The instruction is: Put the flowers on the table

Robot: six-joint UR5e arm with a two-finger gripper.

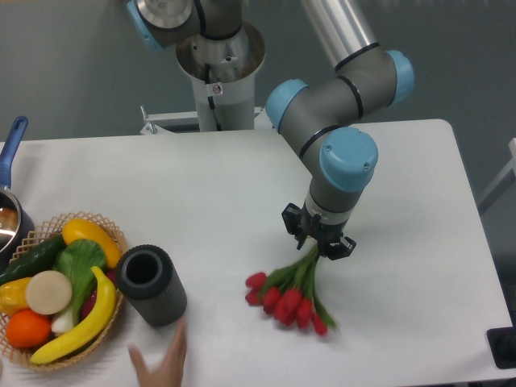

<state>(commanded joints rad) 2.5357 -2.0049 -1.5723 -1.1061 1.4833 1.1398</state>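
A bunch of red tulips (286,300) with green stems lies on the white table (201,193), blooms toward the front. My gripper (316,244) is right at the stem ends, low over the table. Its fingers appear to be around the stems, but I cannot tell whether they grip them. A dark grey ribbed vase (151,284) stands to the left of the flowers, empty.
A wicker basket (56,300) of fruit and vegetables sits at the front left. A pan with a blue handle (11,153) is at the left edge. A human hand (161,359) reaches in at the front, by the vase. The robot base (218,64) stands behind.
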